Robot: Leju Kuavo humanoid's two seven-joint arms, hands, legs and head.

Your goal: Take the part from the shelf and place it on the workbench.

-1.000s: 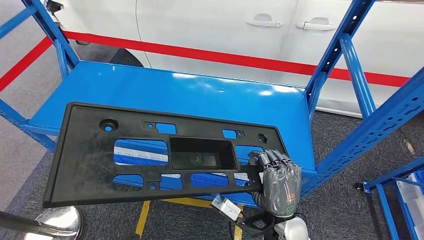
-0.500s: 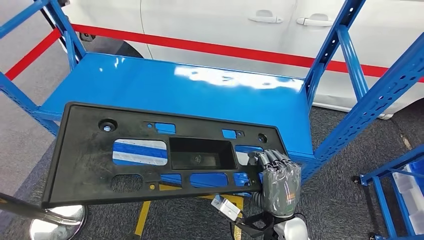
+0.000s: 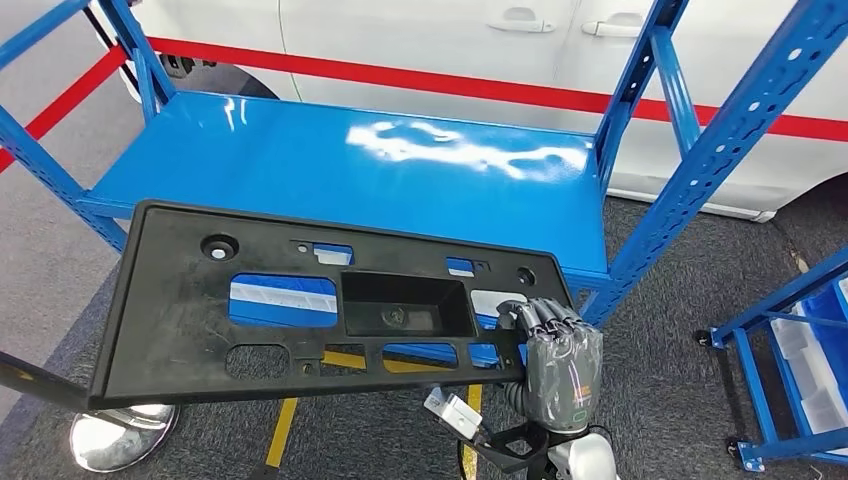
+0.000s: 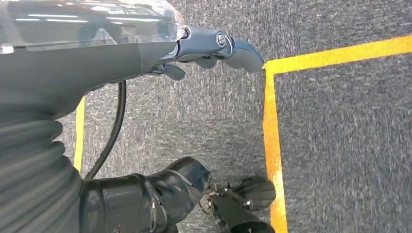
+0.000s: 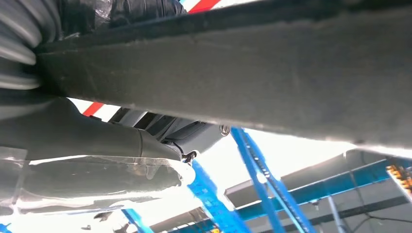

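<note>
The part point(image 3: 180, 310) is a long black plastic panel with several cut-outs and a square recess in its middle. It is held flat in the air, in front of the blue shelf point(image 3: 350, 170) and off its front edge. My right hand point(image 3: 560, 365) grips the panel's right end, with its fingers at the side edge. In the right wrist view the panel's dark underside point(image 5: 243, 73) runs right over the right hand point(image 5: 97, 145). My left hand point(image 4: 145, 43) hangs over the carpet, holding nothing, with its fingers stretched out.
A white car point(image 3: 400, 30) with a red barrier tape in front of it stands behind the shelf. Blue uprights point(image 3: 720, 140) rise at the shelf's right, and a second blue rack point(image 3: 790, 370) stands further right. A chrome stanchion base point(image 3: 120, 440) and yellow floor tape point(image 4: 272, 145) lie below.
The whole picture has shifted: the shelf has slid up and away under the panel, so the camera has moved back. The panel stays in my right hand.
</note>
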